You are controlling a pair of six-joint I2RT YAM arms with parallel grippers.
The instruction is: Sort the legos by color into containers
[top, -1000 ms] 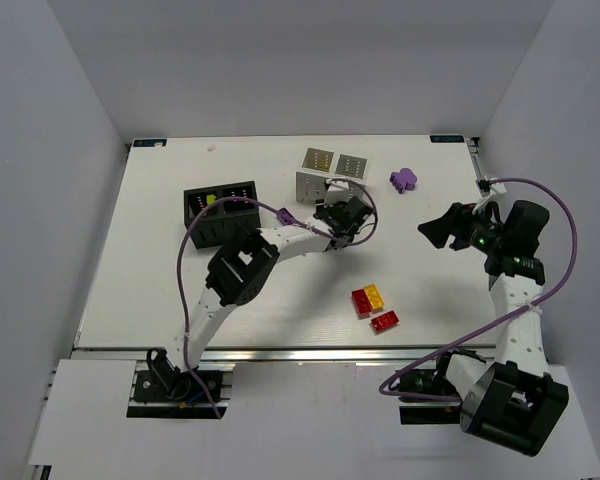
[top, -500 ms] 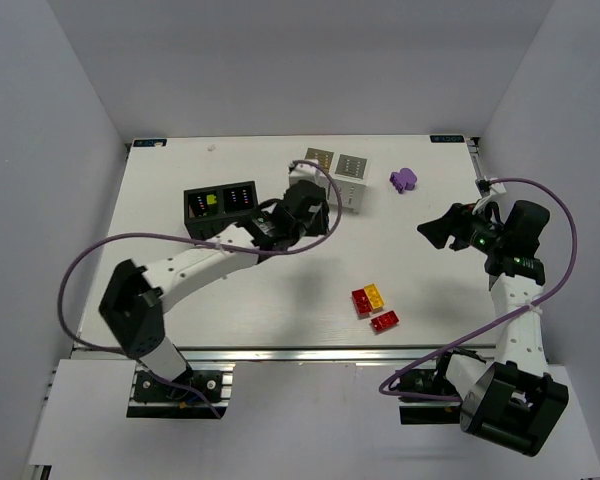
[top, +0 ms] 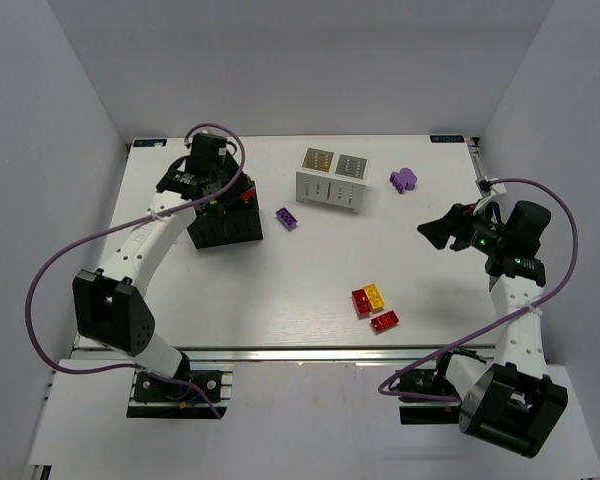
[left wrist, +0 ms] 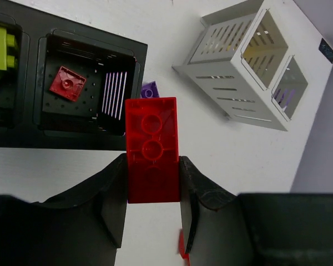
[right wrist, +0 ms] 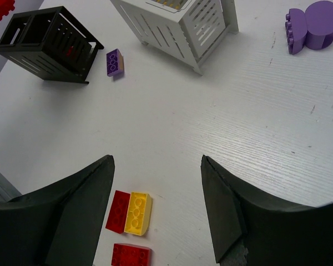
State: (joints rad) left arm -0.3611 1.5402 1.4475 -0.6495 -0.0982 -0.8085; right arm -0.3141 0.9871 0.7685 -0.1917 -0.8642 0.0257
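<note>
Left arm has swung away from the white box (top: 332,178) and over to the black box (top: 225,232) at rear left; the right arm hasn't budged. Left claw (left wrist: 152,160) is pinching a red brick (left wrist: 152,124) by its long sides, jaws pressed flat against it. The brick's long axis runs straight out along the fingers.

Key relation: the black box's red cell, with a small red piece (left wrist: 66,83) already inside, lies ahead and left of the brick's far end in my wrist view. A lime green brick (left wrist: 0,44) sits in the cell further left. I judge the drop needs a short shift forward-left to centre over the red cell, stopping short of the lime one. Height above the rim: can't tell.

Right claw (right wrist: 157,162) is spread wide and holds nothing. It is well apart from the black box, so left is the arm for this.

Purple brick (top: 287,218) lies flat on the table (top: 280,280) near the box's right wall. A red-yellow-red cluster (top: 372,305) sits toward the front, and a purple piece (top: 403,179) is right of the white box. Table surface is white, matte and flat, with plain pale walls on three sides.
</note>
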